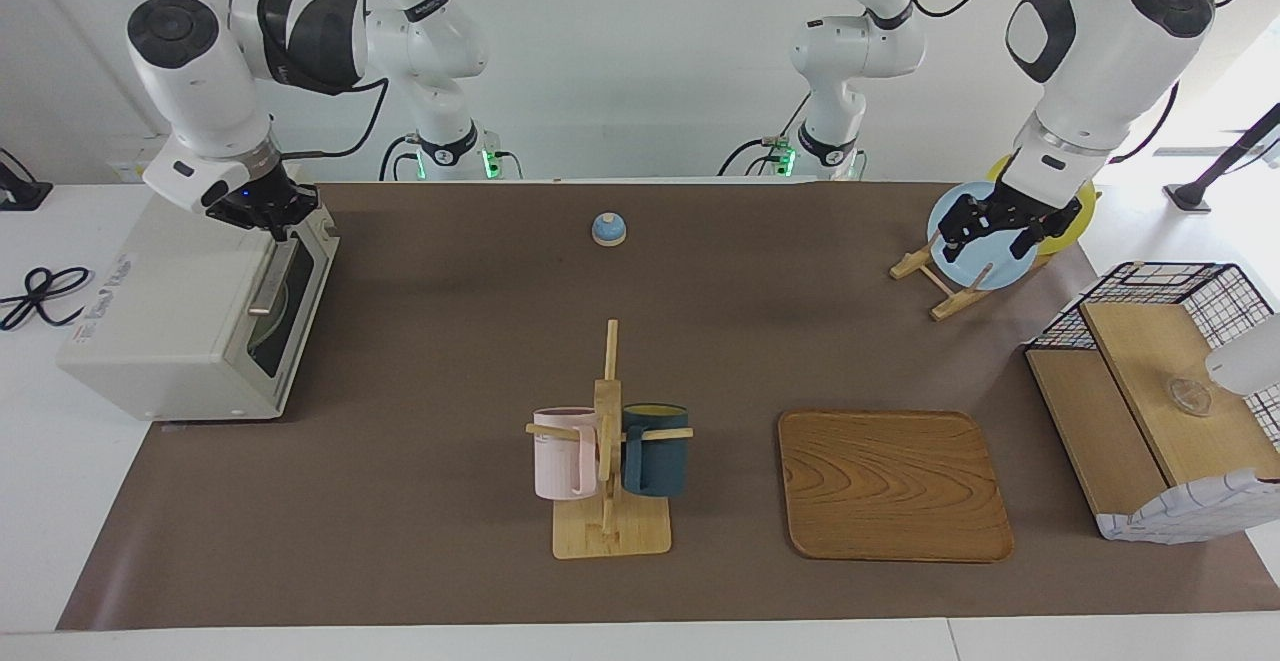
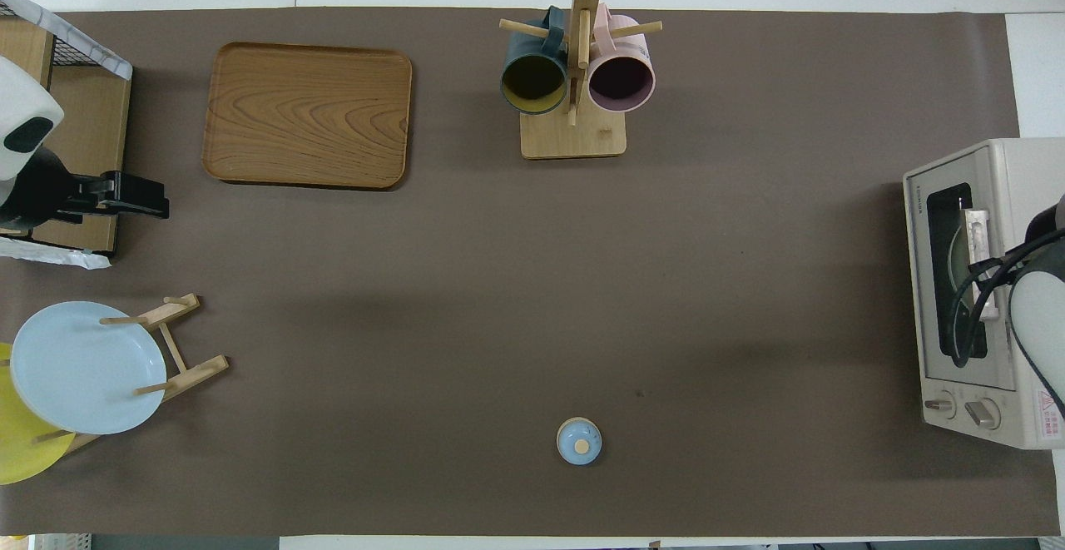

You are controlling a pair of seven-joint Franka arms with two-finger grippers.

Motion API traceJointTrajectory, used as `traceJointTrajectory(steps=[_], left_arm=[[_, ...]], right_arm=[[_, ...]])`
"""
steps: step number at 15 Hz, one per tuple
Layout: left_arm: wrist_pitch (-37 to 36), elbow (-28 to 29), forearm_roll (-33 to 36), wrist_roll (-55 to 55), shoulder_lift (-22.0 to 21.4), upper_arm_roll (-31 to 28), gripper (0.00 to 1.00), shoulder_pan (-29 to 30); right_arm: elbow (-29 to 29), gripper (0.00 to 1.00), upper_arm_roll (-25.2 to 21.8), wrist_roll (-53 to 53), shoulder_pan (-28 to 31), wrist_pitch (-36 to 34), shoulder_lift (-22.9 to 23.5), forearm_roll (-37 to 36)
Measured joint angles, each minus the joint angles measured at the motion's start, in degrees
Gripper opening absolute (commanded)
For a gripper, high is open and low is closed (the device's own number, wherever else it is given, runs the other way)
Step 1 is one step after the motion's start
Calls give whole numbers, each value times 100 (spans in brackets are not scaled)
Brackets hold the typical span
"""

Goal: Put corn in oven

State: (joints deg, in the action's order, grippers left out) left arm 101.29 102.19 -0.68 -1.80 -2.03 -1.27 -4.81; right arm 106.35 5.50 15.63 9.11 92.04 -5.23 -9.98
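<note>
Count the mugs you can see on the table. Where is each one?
2. The pink mug and the dark blue mug hang on either side of the wooden mug stand, beside the wooden tray. The pink one is toward the right arm's end. None seems hidden.

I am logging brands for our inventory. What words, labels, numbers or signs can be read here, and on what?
Off-white toaster oven, door frame: dark brand lettering, too small to read.
Oven top: a dark logo and a red warning sticker, both illegible.
Nothing else bears readable text.
</note>
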Motion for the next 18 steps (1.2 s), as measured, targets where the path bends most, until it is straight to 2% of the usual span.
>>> traceJointTrajectory(steps=[4, 9, 10, 11, 16, 18], left_arm=[[0, 0, 0, 0, 0, 0, 100, 0], [0, 0, 0, 0, 0, 0, 100, 0], [0, 0, 0, 0, 0, 0, 100, 0], [0, 0, 0, 0, 0, 0, 100, 0], [0, 0, 0, 0, 0, 0, 100, 0], [0, 0, 0, 0, 0, 0, 100, 0]], right_arm=[[-1007, 0, 12, -514, -418, -677, 407, 275], [-1545, 0, -21, -648, -412, -1141, 733, 490], [-1654, 15, -20, -684, -414, -1244, 781, 505], [-1729, 99, -18, -739, -419, -1331, 818, 517], [-1763, 100, -19, -839, -432, -1385, 862, 682], [-1783, 100, -171, -850, -633, -1385, 825, 725]])
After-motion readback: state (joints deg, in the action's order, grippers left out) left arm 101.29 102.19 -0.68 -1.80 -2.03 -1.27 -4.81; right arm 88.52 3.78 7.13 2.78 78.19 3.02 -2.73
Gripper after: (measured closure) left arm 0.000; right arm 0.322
